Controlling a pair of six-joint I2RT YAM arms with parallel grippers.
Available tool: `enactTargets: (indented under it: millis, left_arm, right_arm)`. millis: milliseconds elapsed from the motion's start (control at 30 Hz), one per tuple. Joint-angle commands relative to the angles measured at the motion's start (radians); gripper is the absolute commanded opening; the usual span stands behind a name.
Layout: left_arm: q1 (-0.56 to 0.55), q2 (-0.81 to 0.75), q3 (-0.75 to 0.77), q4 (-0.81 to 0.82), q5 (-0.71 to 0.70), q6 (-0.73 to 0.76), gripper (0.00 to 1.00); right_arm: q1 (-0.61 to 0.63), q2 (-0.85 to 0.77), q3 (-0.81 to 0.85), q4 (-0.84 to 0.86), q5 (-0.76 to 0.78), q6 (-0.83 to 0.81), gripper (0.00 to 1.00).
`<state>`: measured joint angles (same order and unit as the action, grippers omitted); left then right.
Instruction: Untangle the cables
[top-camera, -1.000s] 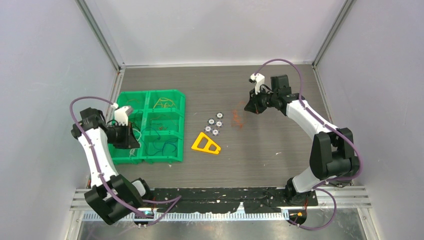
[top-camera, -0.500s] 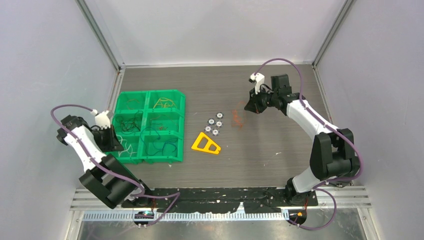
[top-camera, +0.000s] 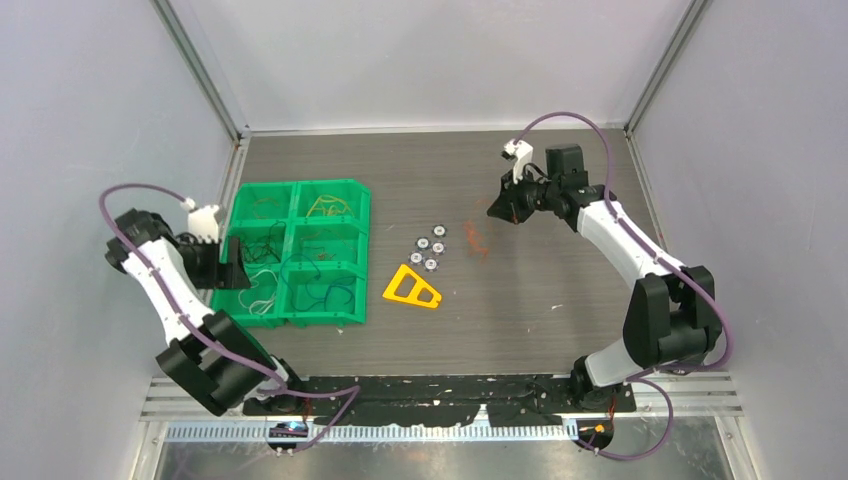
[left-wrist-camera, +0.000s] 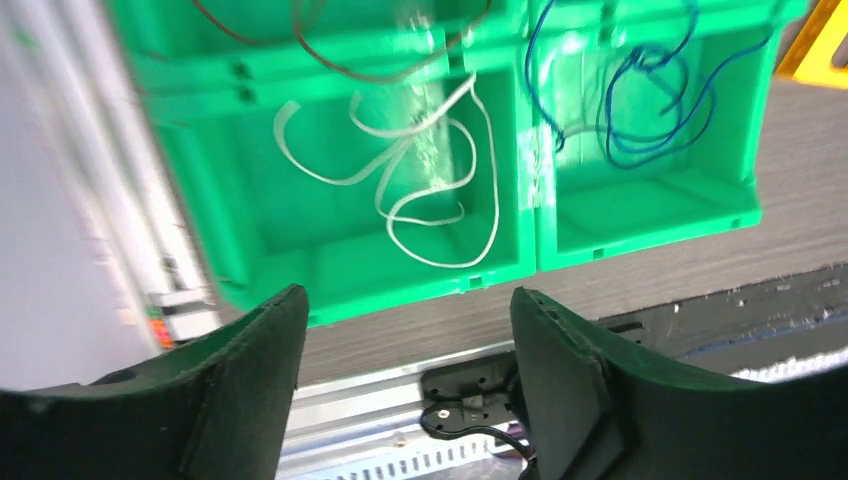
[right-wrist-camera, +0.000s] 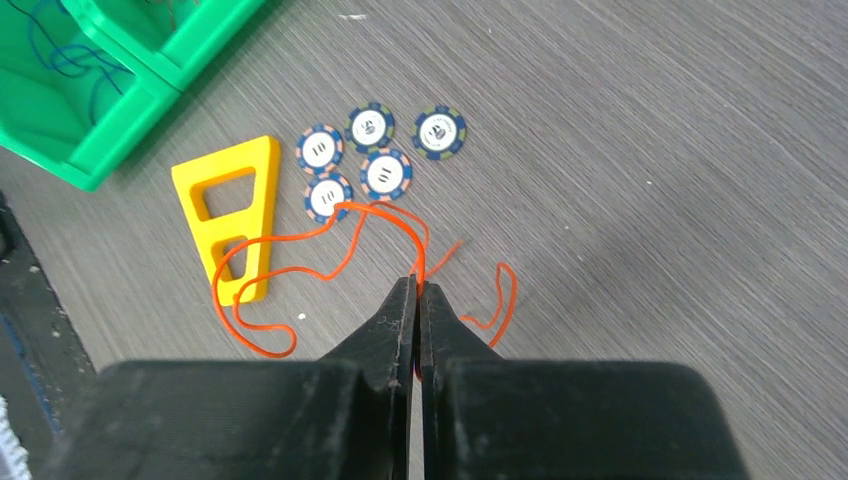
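Note:
The cables lie partly sorted in a green bin tray (top-camera: 365, 250). White strands (left-wrist-camera: 430, 200) fill its near left compartment and blue ones (left-wrist-camera: 640, 110) the one beside it. Yellow (top-camera: 325, 207) and black (top-camera: 262, 245) strands sit farther back. My left gripper (top-camera: 232, 262) hangs open and empty at the tray's near left edge, its jaws (left-wrist-camera: 408, 300) wide apart. My right gripper (right-wrist-camera: 418, 285) is shut on an orange cable (right-wrist-camera: 513, 290), held above the table. The curly loops of this orange cable (top-camera: 475, 238) trail down toward the chips.
Several poker chips (top-camera: 430, 250) lie mid-table, with a yellow triangular frame (top-camera: 412, 288) just in front of them. The chips (right-wrist-camera: 385, 150) and the frame (right-wrist-camera: 225, 170) sit to the left of the hanging orange loops. A black and metal rail (left-wrist-camera: 480, 390) runs along the near edge.
My left gripper has opened and swung left from over the tray to its near left edge; the white strands lie in the compartment. My right gripper lifted slightly with the orange cable.

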<state>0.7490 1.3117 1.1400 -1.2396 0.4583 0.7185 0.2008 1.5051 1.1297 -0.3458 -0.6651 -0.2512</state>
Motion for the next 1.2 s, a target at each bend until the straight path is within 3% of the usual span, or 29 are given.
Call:
enactTargets:
  millis: [0, 33, 100, 200, 333, 400, 500, 600, 767, 933, 1000, 1067, 1167]
  left_arm:
    - [-0.001, -0.061, 0.246, -0.171, 0.121, 0.047, 0.93]
    - [-0.009, -0.065, 0.299, -0.192, 0.151, 0.051, 0.99]
    - [-0.058, -0.081, 0.379, -0.192, 0.193, 0.037, 0.99]
    - [-0.197, -0.127, 0.423, -0.068, 0.239, -0.077, 1.0]
    - [-0.448, -0.195, 0.359, 0.283, 0.335, -0.326, 1.0]
    - [-0.628, -0.2, 0.332, 0.451, 0.342, -0.416, 1.0]
    - [-0.888, -0.137, 0.363, 0.593, 0.305, -0.463, 1.0]
    - [-1.067, -0.022, 0.427, 0.687, 0.294, -0.516, 1.0]
    - [-1.253, 0.099, 0.443, 0.824, 0.265, -0.463, 1.0]
    - [-1.345, 0.163, 0.416, 0.963, 0.234, -0.467, 1.0]
    - [-1.35, 0.182, 0.413, 0.991, 0.269, -0.492, 0.9]
    - [-1.35, 0.18, 0.394, 1.009, 0.313, -0.512, 0.7]
    - [-1.348, 0.133, 0.327, 1.054, 0.351, -0.505, 0.29]
  right_arm:
    - [0.005, -0.076, 0.068, 0.082, -0.081, 0.083, 0.05]
    - [0.005, -0.084, 0.077, 0.089, -0.09, 0.105, 0.05]
    - [0.005, -0.098, 0.093, 0.117, -0.116, 0.142, 0.05]
    - [0.005, -0.12, 0.119, 0.152, -0.164, 0.194, 0.05]
    - [0.007, -0.154, 0.162, 0.194, -0.202, 0.258, 0.05]
    - [0.012, -0.17, 0.184, 0.199, -0.215, 0.285, 0.05]
    - [0.025, -0.194, 0.202, 0.207, -0.227, 0.322, 0.05]
    - [0.055, -0.209, 0.199, 0.245, -0.234, 0.369, 0.05]
    - [0.109, -0.232, 0.195, 0.322, -0.24, 0.438, 0.05]
    - [0.171, -0.249, 0.186, 0.408, -0.26, 0.538, 0.06]
    - [0.188, -0.256, 0.182, 0.437, -0.267, 0.572, 0.05]
    - [0.2, -0.26, 0.178, 0.464, -0.271, 0.602, 0.05]
    - [0.199, -0.256, 0.178, 0.473, -0.269, 0.619, 0.06]
